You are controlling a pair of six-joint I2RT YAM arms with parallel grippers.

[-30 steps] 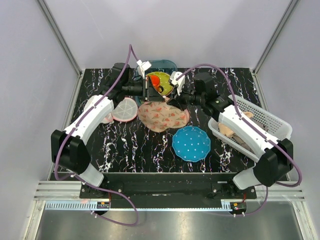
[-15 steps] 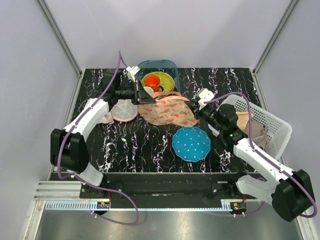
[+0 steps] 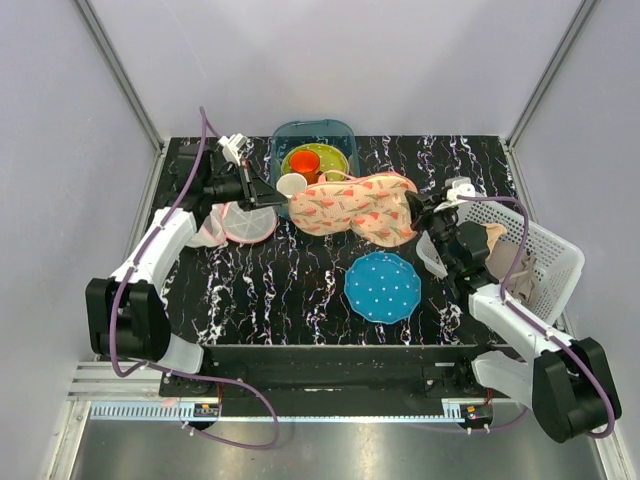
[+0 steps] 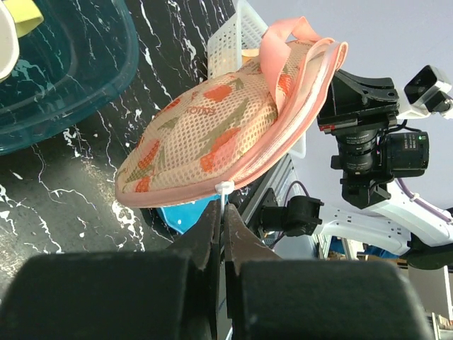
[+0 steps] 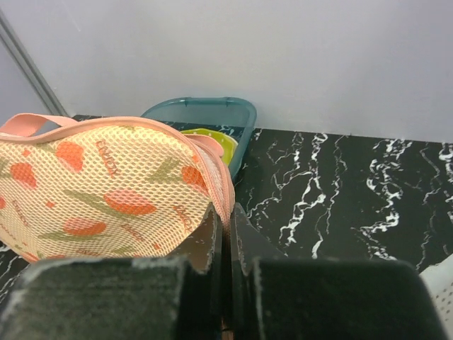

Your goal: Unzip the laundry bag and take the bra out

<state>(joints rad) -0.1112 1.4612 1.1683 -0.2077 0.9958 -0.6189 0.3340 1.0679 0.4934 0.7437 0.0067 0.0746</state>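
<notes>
The laundry bag (image 3: 355, 205), peach mesh with red and green prints and pink edging, hangs in the air between my two grippers, above the table's far middle. My left gripper (image 3: 277, 195) is shut on the white zipper pull (image 4: 224, 190) at the bag's left end (image 4: 219, 134). My right gripper (image 3: 416, 214) is shut on the bag's pink edge at its right end (image 5: 106, 191). The pink strap (image 4: 283, 42) sticks up nearer the left gripper. The bra does not show; the bag's inside is hidden.
A blue plate (image 3: 383, 287) lies below the bag, towards the front. A white mesh round pink-rimmed piece (image 3: 248, 221) lies at the left. A teal bin (image 3: 315, 138) with a green plate, orange cup and white cup stands behind. A white basket (image 3: 535, 255) of clothes stands at the right.
The two grippers have moved apart, the left one leftward and the right one rightward. The bag is now stretched between them.
</notes>
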